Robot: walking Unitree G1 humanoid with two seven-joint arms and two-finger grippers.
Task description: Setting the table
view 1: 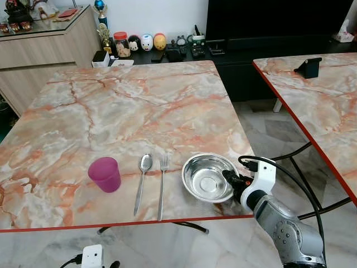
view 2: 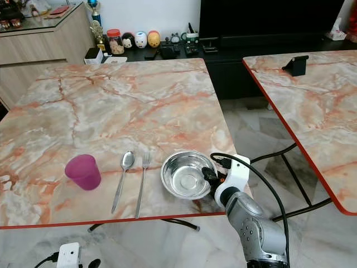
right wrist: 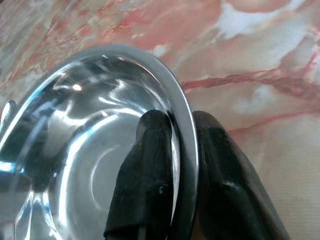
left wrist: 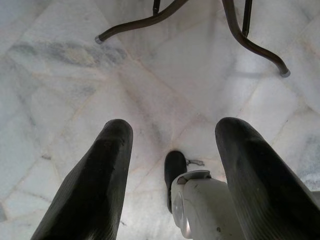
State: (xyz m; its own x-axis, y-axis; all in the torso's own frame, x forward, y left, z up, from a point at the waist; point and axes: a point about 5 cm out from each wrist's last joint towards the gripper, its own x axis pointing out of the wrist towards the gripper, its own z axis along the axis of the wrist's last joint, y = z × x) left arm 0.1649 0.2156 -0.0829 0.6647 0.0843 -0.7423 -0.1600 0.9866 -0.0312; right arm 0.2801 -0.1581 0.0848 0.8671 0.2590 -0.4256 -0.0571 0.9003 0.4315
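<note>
One gripper [right wrist: 172, 165] fingertip behind bowl [right wrist: 85, 150] rim

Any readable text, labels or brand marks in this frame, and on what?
None can be read.
White box on the dark console: its print is too small to read.
Red-lidded jar: label blurred.
Steel bowl, pink cup, spoon, fork: no markings seen.

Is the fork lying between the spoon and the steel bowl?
Yes, the fork lies right of the spoon and left of the steel bowl.
</note>
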